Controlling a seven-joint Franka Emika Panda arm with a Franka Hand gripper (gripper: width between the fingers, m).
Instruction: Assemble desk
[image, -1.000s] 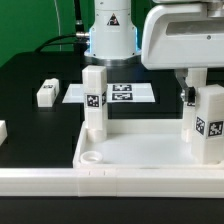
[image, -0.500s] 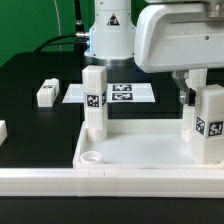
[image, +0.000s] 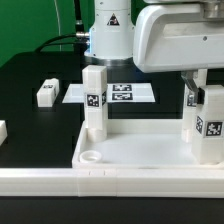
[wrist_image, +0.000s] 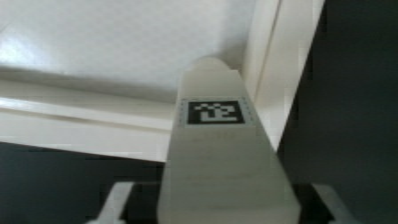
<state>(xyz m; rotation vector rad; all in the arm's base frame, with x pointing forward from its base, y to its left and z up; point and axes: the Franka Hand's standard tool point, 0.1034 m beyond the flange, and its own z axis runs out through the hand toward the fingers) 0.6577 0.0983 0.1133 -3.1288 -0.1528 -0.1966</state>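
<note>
The white tabletop tray (image: 140, 150) lies at the front. One white tagged leg (image: 95, 100) stands upright in its far corner on the exterior view's left. A second leg (image: 210, 130) stands upright in the far corner on the right. My gripper (image: 207, 98) comes down over the top of a third leg, in the near right corner, and is shut on it; one dark finger (image: 190, 97) shows beside it. In the wrist view the leg (wrist_image: 222, 130) fills the space between my fingers (wrist_image: 125, 200), with the gripper (wrist_image: 226, 205) around it and the tray floor (wrist_image: 107, 50) beyond.
A loose white leg (image: 46, 93) lies on the black table on the exterior view's left, and another white part (image: 2, 130) shows at the left edge. The marker board (image: 120, 93) lies behind the tray. The robot base (image: 110, 30) stands behind it. A white rail (image: 60, 182) runs along the front.
My hand has shifted slightly toward the exterior view's left over the near right leg, and the finger beside the leg shows more. The other parts have not moved.
</note>
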